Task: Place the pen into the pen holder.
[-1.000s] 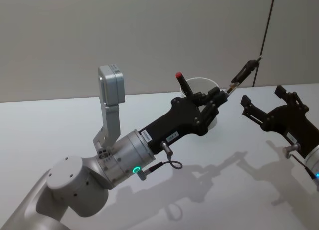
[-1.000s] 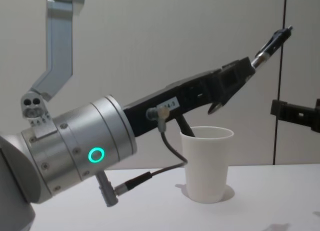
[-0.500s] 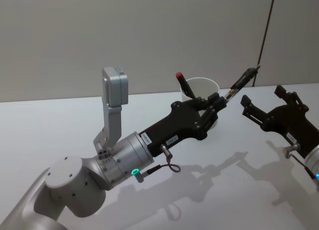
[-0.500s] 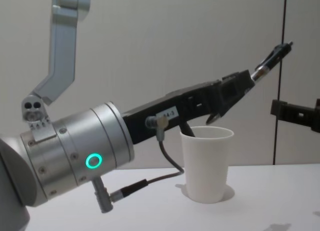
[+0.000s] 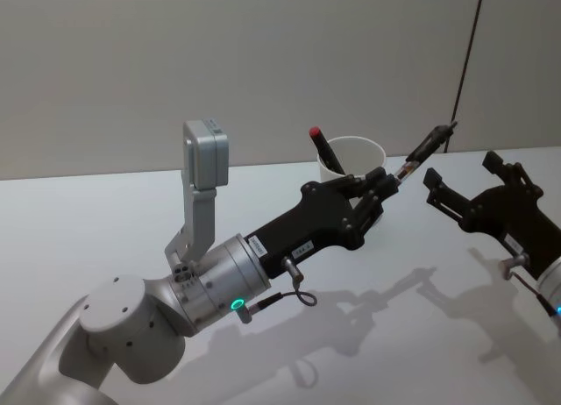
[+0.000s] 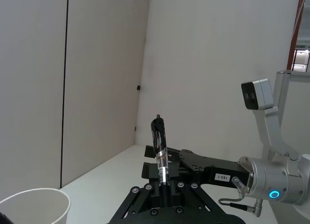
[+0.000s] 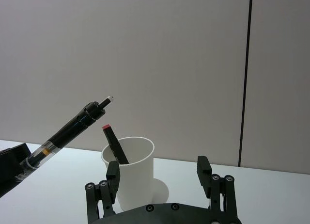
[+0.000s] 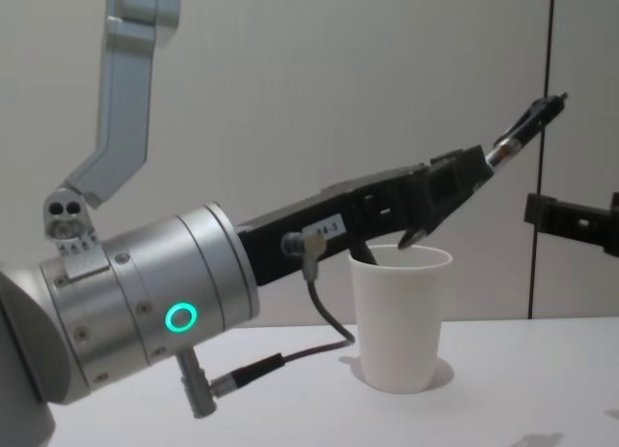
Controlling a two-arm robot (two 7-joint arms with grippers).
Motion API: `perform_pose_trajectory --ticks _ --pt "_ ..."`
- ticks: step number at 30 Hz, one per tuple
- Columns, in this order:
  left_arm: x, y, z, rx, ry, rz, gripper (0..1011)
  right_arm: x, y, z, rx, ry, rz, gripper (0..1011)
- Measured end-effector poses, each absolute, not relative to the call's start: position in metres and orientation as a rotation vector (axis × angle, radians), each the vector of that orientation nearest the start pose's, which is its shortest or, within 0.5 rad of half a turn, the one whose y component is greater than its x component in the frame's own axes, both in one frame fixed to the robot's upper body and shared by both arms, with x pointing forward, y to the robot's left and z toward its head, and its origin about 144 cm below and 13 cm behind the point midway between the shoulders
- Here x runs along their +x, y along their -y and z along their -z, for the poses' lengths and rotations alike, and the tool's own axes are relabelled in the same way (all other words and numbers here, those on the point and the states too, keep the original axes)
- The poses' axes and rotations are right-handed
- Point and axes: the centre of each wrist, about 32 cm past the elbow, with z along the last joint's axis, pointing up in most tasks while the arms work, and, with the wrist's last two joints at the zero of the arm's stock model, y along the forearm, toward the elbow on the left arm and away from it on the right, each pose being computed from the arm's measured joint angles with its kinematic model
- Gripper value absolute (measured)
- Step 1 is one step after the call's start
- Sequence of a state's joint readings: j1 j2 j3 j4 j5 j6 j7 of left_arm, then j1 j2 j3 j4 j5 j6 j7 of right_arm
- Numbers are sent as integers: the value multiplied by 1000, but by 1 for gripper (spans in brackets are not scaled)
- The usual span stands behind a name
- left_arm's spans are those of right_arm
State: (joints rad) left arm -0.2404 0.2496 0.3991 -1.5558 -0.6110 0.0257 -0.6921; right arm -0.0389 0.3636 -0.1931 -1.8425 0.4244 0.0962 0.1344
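Observation:
My left gripper (image 5: 386, 179) is shut on a black pen with a clear barrel (image 5: 425, 149), which points up and away at a slant. It hovers just above and in front of the pen holder (image 5: 355, 152), a white paper cup; the chest view shows the fingers (image 8: 462, 173) over the cup's rim (image 8: 401, 258). A red-capped marker (image 5: 323, 149) leans inside the cup. In the left wrist view the pen (image 6: 161, 151) rises from between the fingers, with the cup (image 6: 34, 207) off to one side. My right gripper (image 5: 460, 168) hangs open to the right, holding nothing.
The white table (image 5: 88, 212) runs back to a plain grey wall with a dark vertical seam (image 5: 469, 54). The right wrist view faces the cup (image 7: 135, 173) and the slanted pen (image 7: 68, 132). My left arm's large silver joint (image 8: 145, 312) takes up the near left.
My left gripper has sunk a little with the pen, bringing it lower and closer over the cup's rim. The right gripper has stayed still.

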Motion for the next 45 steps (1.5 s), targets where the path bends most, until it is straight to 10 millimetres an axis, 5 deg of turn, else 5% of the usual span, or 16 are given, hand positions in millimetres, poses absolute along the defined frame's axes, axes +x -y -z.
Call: perform_pose_trajectory --ticks 23,45 --pt "502 -179 -1196 -280 -104 -473 116 419 276 -1222 154 -195 1092 1001" --pt "502 -179 -1196 -281 -104 -473 116 407 308 -1246 290 -575 927 1001"
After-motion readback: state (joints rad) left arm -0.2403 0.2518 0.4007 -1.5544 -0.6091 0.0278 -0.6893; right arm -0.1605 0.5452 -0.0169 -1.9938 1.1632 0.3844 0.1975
